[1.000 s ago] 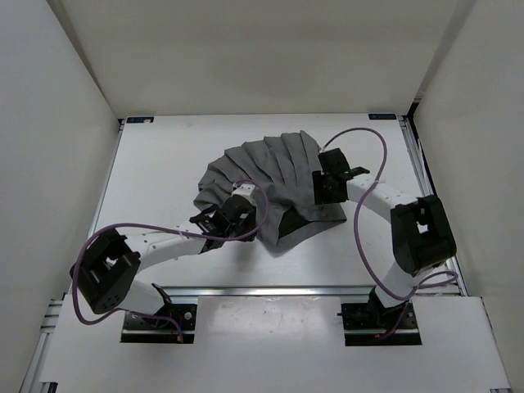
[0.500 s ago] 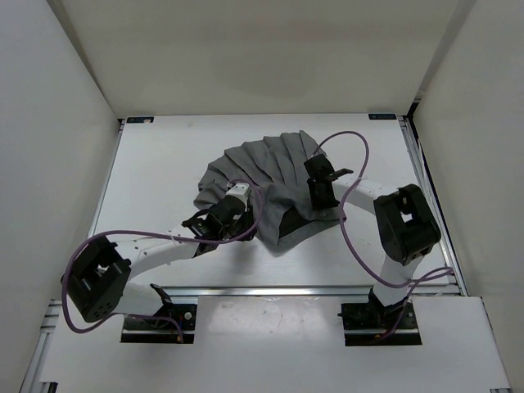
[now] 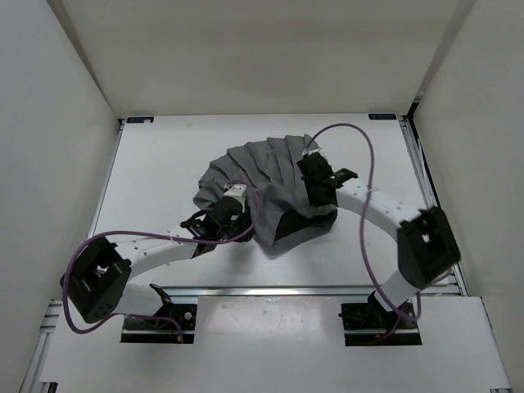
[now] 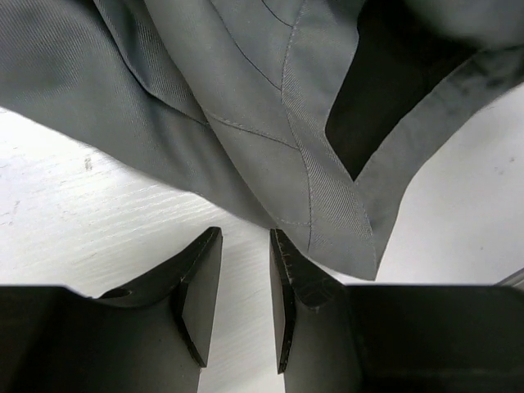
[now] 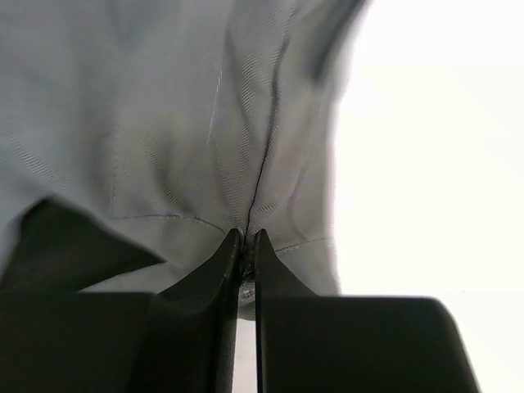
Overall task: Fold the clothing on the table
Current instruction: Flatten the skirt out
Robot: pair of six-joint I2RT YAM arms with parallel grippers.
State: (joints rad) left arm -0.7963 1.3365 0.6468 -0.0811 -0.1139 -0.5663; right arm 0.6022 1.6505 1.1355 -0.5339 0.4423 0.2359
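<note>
The clothing [image 3: 262, 176] is a grey pleated garment crumpled in the middle of the white table [image 3: 155, 172], with a darker inner side showing at its near edge [image 3: 291, 225]. My right gripper [image 5: 246, 237] is shut on a pinched fold of the clothing [image 5: 205, 123]; from above it sits over the garment's right part [image 3: 315, 182]. My left gripper [image 4: 244, 237] hovers part open a little above the bare table just short of the cloth's hem [image 4: 327, 196], with nothing between its fingers. In the top view the left gripper [image 3: 229, 205] is at the garment's near left edge.
White walls enclose the table on the left, back and right. Silver rails [image 3: 413, 164] edge the table. A purple cable [image 3: 364, 164] loops above the right arm, and another [image 3: 254, 221] trails by the left wrist.
My right gripper has shut on a fold, bunching the cloth's right side. The left arm has drawn back slightly toward the near left.
</note>
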